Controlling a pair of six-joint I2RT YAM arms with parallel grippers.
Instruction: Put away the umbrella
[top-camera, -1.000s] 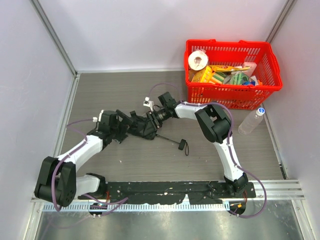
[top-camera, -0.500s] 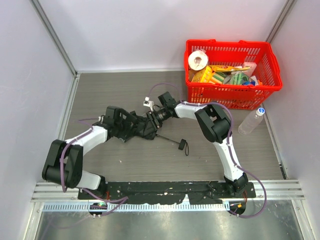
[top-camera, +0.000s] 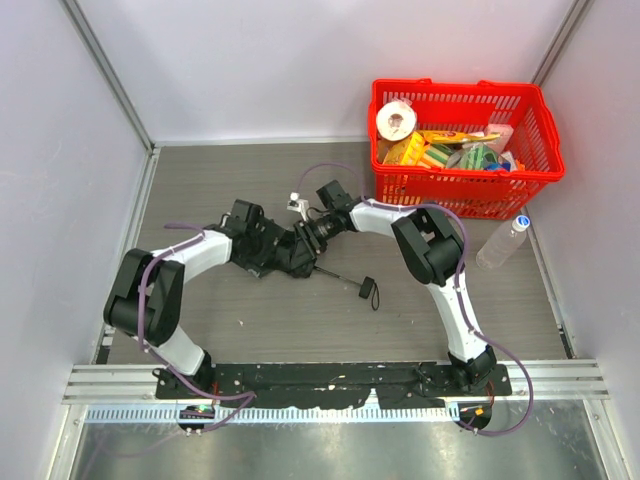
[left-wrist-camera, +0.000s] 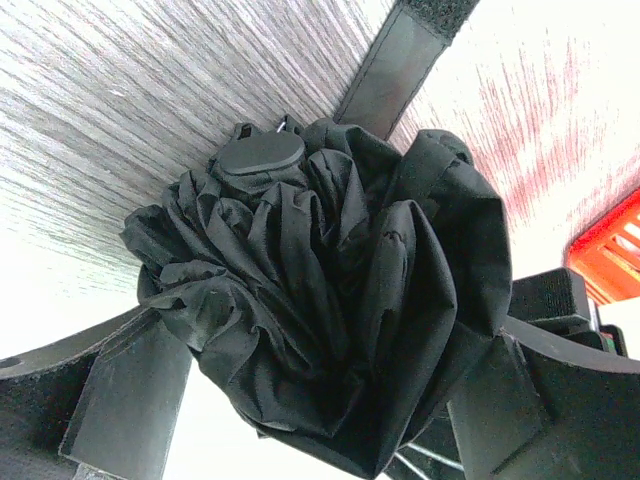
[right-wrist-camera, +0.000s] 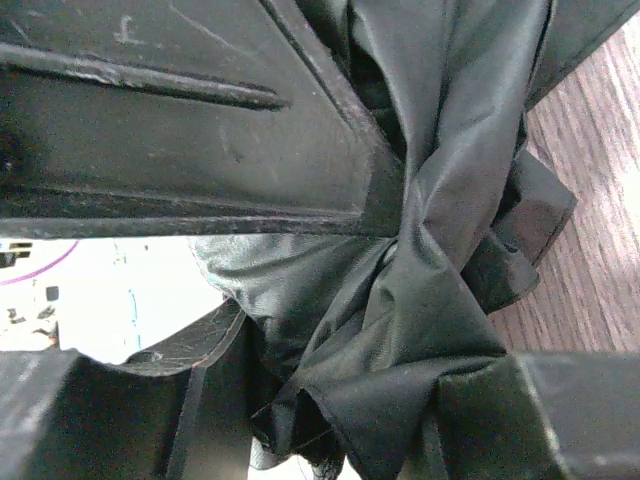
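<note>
Nearest the bases, the big change is the left arm: a second ago it sat out to the left, and now it has swung in so the left gripper (top-camera: 262, 243) is right at the umbrella (top-camera: 287, 258). Nothing else has budged. The thin shaft (top-camera: 335, 274) and small handle (top-camera: 364, 289) lie on the table (top-camera: 250, 330) in the same spot, pointing toward the near right, and the right gripper (top-camera: 308, 238) hasn't shifted.

So my read is that the second hand is just arriving to help bundle the canopy. The folding itself isn't done yet, since the shaft is still fully extended.

From overhead the middle is one black blob and you can't sort grippers from cloth. The wrist cams fix that. The left one shows its fingers (left-wrist-camera: 125, 400) spread wide on either side of the scrunched canopy, round top cap (left-wrist-camera: 258, 155) facing the lens, with nothing squeezed yet. The right one shows its jaws half closed and pinching a twist of the black fabric, so that side has the hold.

Further back, only the overhead view shows the full red basket (top-camera: 455, 178) and the clear bottle (top-camera: 500, 243), both well apart from the umbrella.
</note>
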